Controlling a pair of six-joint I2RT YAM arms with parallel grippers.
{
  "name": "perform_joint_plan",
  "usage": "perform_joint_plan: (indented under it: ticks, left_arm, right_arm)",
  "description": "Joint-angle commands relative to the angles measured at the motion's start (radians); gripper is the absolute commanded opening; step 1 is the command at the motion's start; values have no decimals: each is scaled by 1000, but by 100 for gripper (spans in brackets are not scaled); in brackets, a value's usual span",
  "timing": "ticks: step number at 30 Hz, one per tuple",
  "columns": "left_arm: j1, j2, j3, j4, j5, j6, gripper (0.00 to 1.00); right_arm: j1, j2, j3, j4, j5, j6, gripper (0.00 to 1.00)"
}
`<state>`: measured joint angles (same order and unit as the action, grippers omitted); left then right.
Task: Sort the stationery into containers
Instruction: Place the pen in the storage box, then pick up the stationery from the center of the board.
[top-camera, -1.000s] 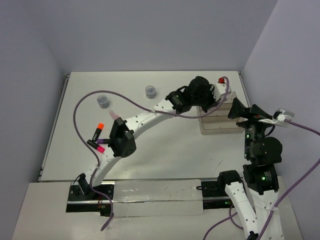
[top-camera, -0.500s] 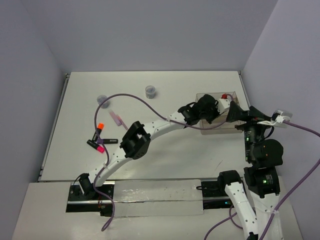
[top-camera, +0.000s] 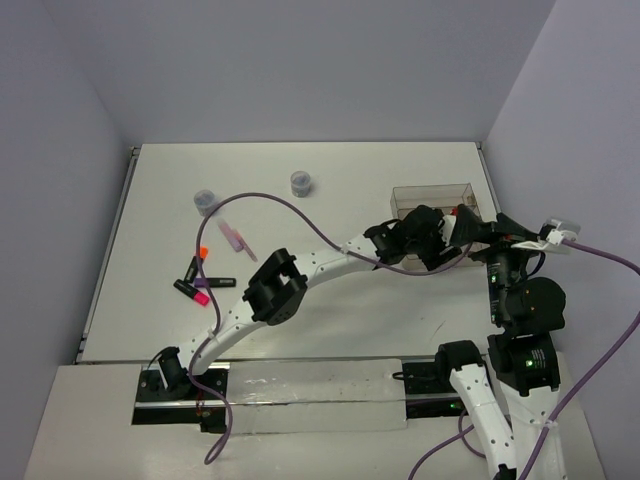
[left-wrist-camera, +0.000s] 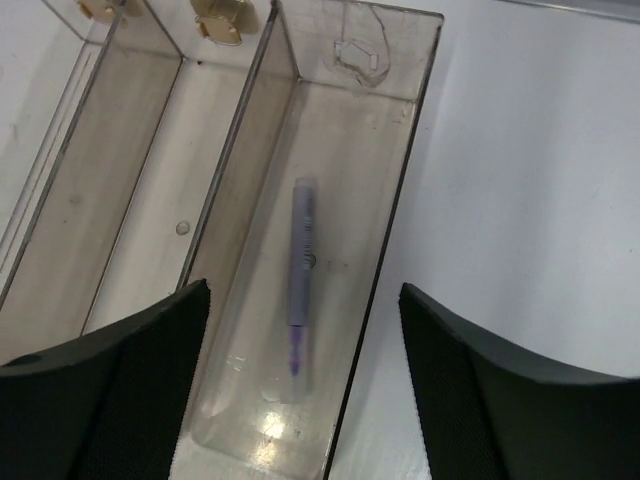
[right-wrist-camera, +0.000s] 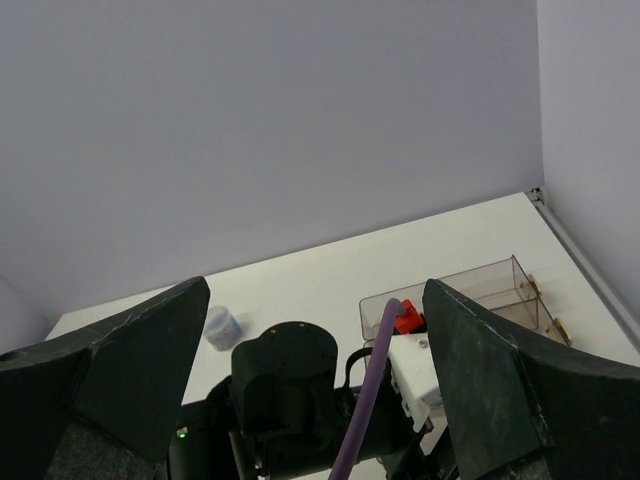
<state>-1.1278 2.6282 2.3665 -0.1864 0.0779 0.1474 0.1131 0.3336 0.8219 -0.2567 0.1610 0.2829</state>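
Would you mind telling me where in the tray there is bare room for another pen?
In the tray, the outer compartment farthest from the grey-purple pen looks bare; the middle compartment holds only a speck. The pen's own compartment holds only that pen.

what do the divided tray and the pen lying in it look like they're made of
The tray looks like clear, smoky hard plastic with a glossy finish: the white table shows through its walls and floor, and bright highlights glint near its end. The pen looks like smooth grey-purple plastic, perhaps slightly translucent, though blur leaves that open.
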Motion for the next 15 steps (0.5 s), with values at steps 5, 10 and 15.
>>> perform_joint_plan:
  ticks: [5, 10, 15]
  left_arm:
    - [4, -161, 116, -84, -64, 33, 86]
    - [21, -400, -51, -180, -211, 133, 87]
    - [189, -665, -387, -374, -195, -31, 89]
  right_arm:
    - [-4, 22, 45, -7, -56, 9, 95]
    - [-3, 52, 80, -9, -106, 37, 94]
    - [-4, 94, 94, -6, -182, 81, 94]
